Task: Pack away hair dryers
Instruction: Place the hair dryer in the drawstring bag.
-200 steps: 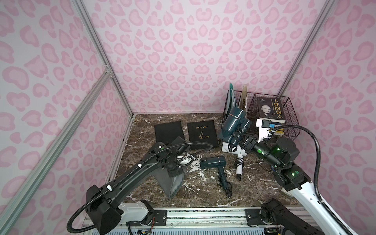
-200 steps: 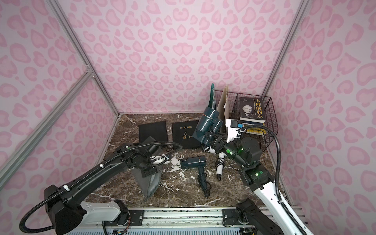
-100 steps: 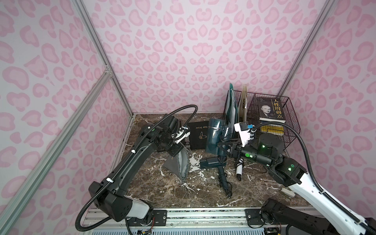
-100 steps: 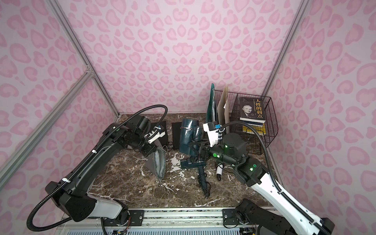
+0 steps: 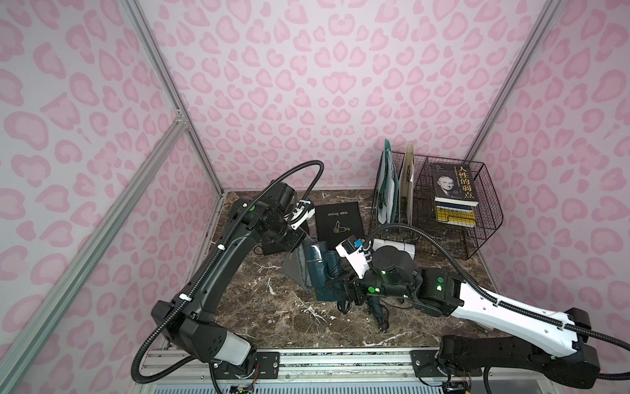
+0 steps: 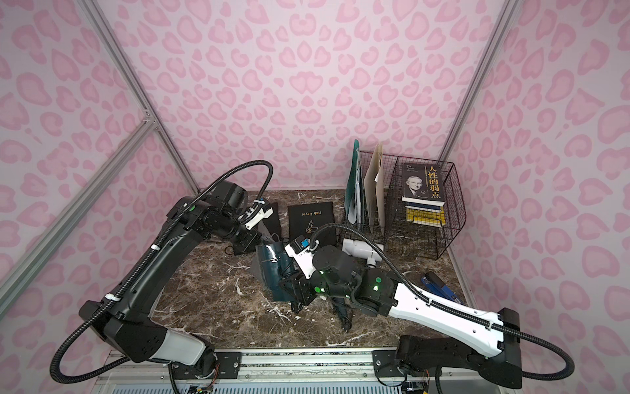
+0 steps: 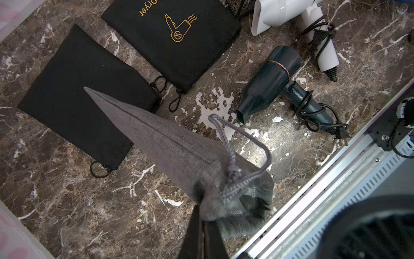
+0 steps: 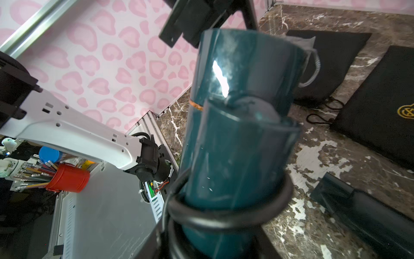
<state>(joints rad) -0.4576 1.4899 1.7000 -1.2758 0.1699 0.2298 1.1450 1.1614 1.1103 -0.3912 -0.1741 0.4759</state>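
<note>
Mid-table, left end effector [image 7: 205, 220] tight on grey pouch [image 7: 174, 145], right end effector [image 8: 215, 244] tight on half-hidden teal dryer [image 8: 235, 145].

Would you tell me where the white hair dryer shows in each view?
Both top views: white hair dryer by the wire basket, partly behind the right arm.
Left wrist: beside the lying teal dryer; white hair dryer.
Right wrist: not in it.
Shared landmark: printed black pouch.

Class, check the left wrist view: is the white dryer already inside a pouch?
No, the white dryer lies uncovered on the table.
</note>
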